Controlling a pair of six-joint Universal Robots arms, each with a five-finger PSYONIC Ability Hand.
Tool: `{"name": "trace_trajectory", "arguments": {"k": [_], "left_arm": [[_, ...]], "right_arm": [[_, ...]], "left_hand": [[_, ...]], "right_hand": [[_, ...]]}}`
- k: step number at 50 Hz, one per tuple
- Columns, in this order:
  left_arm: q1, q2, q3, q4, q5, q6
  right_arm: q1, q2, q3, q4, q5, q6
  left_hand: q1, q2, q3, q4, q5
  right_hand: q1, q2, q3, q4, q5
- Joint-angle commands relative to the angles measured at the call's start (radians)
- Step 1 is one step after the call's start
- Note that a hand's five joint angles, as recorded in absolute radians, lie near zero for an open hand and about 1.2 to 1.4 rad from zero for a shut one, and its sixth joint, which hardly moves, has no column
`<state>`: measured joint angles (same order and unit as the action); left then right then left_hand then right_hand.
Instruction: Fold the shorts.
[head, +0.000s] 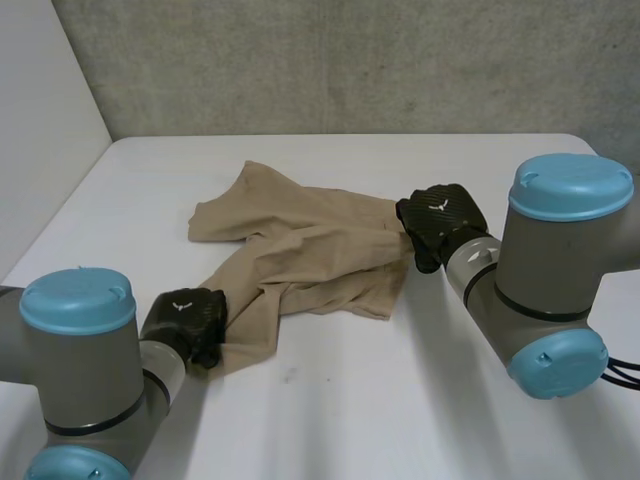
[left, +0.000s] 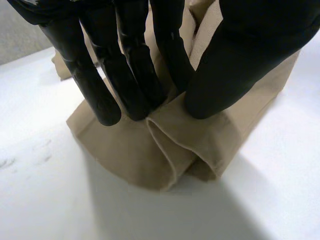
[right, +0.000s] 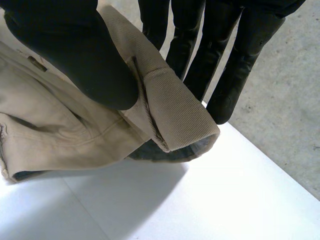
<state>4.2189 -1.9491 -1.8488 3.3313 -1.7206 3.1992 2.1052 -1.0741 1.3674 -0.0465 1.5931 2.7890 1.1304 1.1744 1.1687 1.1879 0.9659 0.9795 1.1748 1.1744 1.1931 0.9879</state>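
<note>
Head view: the tan shorts (head: 300, 250) lie rumpled across the middle of the white surface (head: 330, 420). They stretch on a slant from near the near-left corner toward the right edge, and one flap reaches toward the far edge. The left hand (head: 185, 318) is on the end nearest the near-left corner, and the right hand (head: 440, 222) is on the opposite end. My guess is that each takes one end so the cloth can be pulled taut between them and one end then carried over the other.

Left wrist view: the left hand's fingers (left: 107, 100) press one side of a doubled hem and its thumb (left: 235, 75) presses the other. Together they pinch the cloth into a loop that buckles out below the fingertips. The grip sits close to the edge, likely so that this end follows the hand without slipping.

Right wrist view: the right hand's thumb (right: 75, 65) bears down on a thick stitched band, which I take for the waistband. The fingers (right: 225, 80) back it from behind, so this hand is clamped on the cloth too. The band curls over and shows a darker lining. A shadow beneath suggests that this end hangs just off the surface, ready to be carried.
</note>
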Motion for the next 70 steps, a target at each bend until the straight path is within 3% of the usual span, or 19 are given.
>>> {"name": "trace_trajectory", "arguments": {"k": [1, 9, 13, 20, 31, 38, 42, 45, 50, 51, 54, 58, 64, 66, 70], "left_arm": [[-0.005, 0.032, -0.015, 0.013, 0.003, 0.031], [0.021, 0.251, -0.009, -0.045, 0.007, 0.097], [0.064, 0.412, 0.022, -0.096, 0.024, 0.100], [0.112, 0.662, 0.118, -0.197, 0.128, 0.097], [0.110, 0.831, 0.318, -0.363, 0.161, 0.068], [0.112, 0.800, 0.263, -0.360, 0.164, 0.053], [0.118, 0.708, 0.186, -0.326, 0.164, 0.053], [0.112, 0.601, 0.137, -0.273, 0.162, 0.050], [0.099, 0.446, 0.100, -0.210, 0.161, 0.047], [0.093, 0.397, 0.100, -0.199, 0.159, 0.045], [0.081, 0.345, 0.102, -0.188, 0.159, 0.036], [0.063, 0.303, 0.097, -0.182, 0.159, 0.027], [0.027, 0.300, 0.076, -0.181, 0.159, 0.025], [0.023, 0.308, 0.068, -0.181, 0.161, 0.025], [0.021, 0.326, 0.051, -0.177, 0.159, 0.027]], "right_arm": [[-0.002, -0.021, -0.001, 0.002, 0.001, 0.000], [-0.002, -0.075, -0.002, 0.031, 0.001, -0.020], [-0.007, -0.151, -0.022, 0.154, -0.018, -0.091], [-0.008, -0.291, -0.080, 0.281, -0.042, -0.146], [-0.056, -0.483, -0.255, 0.510, -0.123, -0.192], [-0.123, -0.434, -0.245, 0.519, -0.176, -0.189], [-0.180, -0.272, -0.220, 0.516, -0.177, -0.186], [-0.178, -0.227, -0.221, 0.505, -0.177, -0.184], [-0.177, -0.037, -0.228, 0.341, -0.165, -0.167], [-0.177, -0.018, -0.228, 0.327, -0.160, -0.166], [-0.177, 0.010, -0.223, 0.307, -0.131, -0.154], [-0.185, -0.036, -0.182, 0.304, -0.082, -0.091], [-0.189, -0.167, -0.002, 0.295, -0.087, -0.057], [-0.186, -0.200, 0.057, 0.298, -0.096, -0.060], [-0.177, -0.208, 0.154, 0.304, -0.134, -0.065]], "left_hand": [[0.266, 0.222, 0.228, 0.208, 0.256], [0.266, 0.222, 0.228, 0.208, 0.256], [0.266, 0.222, 0.228, 0.208, 0.256], [0.266, 0.222, 0.228, 0.208, 0.256], [0.266, 0.222, 0.228, 0.208, 0.256], [0.266, 0.222, 0.228, 0.208, 0.256], [0.266, 0.222, 0.228, 0.208, 0.256], [0.266, 0.222, 0.228, 0.208, 0.256], [0.266, 0.222, 0.228, 0.208, 0.256], [0.266, 0.222, 0.228, 0.208, 0.256], [0.266, 0.222, 0.228, 0.208, 0.256], [0.266, 0.222, 0.228, 0.208, 0.256], [0.266, 0.222, 0.228, 0.208, 0.256], [0.266, 0.222, 0.228, 0.208, 0.256], [0.266, 0.222, 0.228, 0.208, 0.256]], "right_hand": [[0.417, 0.221, 0.222, 0.203, 0.234], [0.417, 0.221, 0.222, 0.203, 0.234], [0.417, 0.221, 0.222, 0.203, 0.234], [0.417, 0.221, 0.222, 0.203, 0.234], [0.417, 0.221, 0.222, 0.203, 0.234], [0.417, 0.221, 0.222, 0.203, 0.234], [0.417, 0.221, 0.222, 0.203, 0.234], [0.417, 0.221, 0.222, 0.203, 0.234], [0.417, 0.221, 0.222, 0.203, 0.234], [0.243, 0.048, 0.048, 0.030, 0.060], [-0.805, -1.000, -1.000, -1.019, -0.988], [-0.805, -1.000, -1.000, -1.019, -0.988], [-0.786, -0.982, -0.981, -1.000, -0.969], [-0.556, -0.751, -0.750, -0.769, -0.738], [-0.451, -0.647, -0.646, -0.665, -0.634]]}}
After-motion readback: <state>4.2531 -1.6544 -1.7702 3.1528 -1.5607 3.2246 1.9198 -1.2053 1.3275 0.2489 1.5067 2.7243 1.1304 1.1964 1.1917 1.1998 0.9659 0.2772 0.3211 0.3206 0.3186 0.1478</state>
